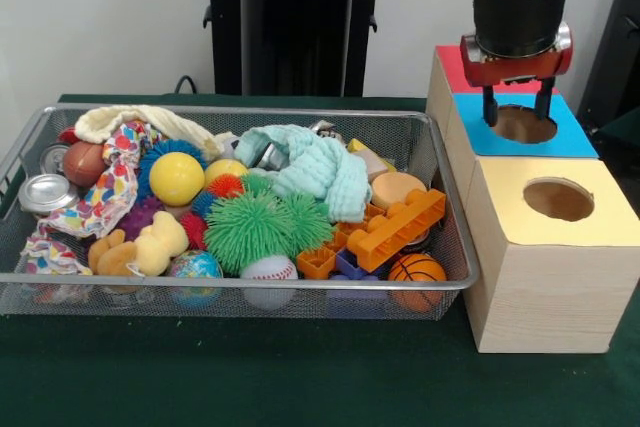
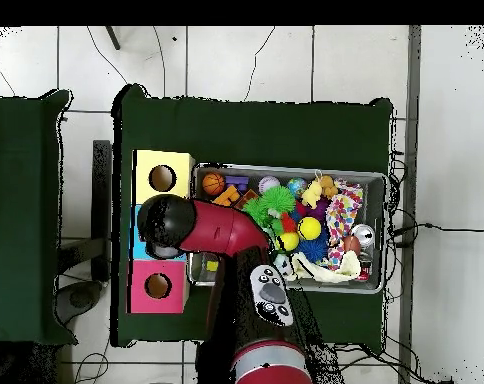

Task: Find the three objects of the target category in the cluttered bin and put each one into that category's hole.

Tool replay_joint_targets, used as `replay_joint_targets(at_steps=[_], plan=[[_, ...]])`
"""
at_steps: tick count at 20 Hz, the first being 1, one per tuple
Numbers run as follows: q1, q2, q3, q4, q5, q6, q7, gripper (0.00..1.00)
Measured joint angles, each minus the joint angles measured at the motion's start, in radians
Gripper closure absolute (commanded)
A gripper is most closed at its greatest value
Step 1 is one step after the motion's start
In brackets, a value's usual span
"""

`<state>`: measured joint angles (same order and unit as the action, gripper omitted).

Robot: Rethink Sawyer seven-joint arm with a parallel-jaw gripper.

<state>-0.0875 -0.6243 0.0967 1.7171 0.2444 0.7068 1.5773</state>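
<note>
Front view: the red and black arm's gripper (image 1: 517, 107) hangs over the round hole in the blue panel (image 1: 524, 124), its 2 dark fingers parted and holding nothing. Beside the pale wooden box (image 1: 545, 287), the silver wire-mesh basket (image 1: 240, 285) holds balls, cloths and 2 silver cans (image 1: 45, 192); no bottle shows.

Overhead, the arm (image 2: 211, 228) covers the blue-panel hole (image 1: 524, 124) completely; beside it, the bin (image 1: 445, 209) shows no bottles among the heaped toys.
</note>
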Motion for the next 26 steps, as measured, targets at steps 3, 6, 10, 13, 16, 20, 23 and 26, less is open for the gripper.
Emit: replay_joint_targets(at_steps=[3,6,10,13,16,20,23,26], plan=[[0.003,-0.015,-0.01,-0.001,-0.012,0.0,0.0,0.0],[0.013,-0.033,-0.043,-0.01,-0.056,0.0,0.0,0.0],[0.014,-0.05,-0.075,-0.019,-0.102,0.0,0.0,0.0],[0.012,-0.061,-0.092,-0.026,-0.125,0.0,0.0,0.0],[0.006,-0.075,-0.108,-0.034,-0.144,0.0,0.0,0.0],[-0.01,-0.083,-0.117,-0.049,-0.163,0.0,0.0,0.0],[-0.027,-0.083,-0.125,-0.068,-0.186,0.0,0.0,0.0],[-0.038,-0.083,-0.135,-0.085,-0.203,0.0,0.0,0.0]])
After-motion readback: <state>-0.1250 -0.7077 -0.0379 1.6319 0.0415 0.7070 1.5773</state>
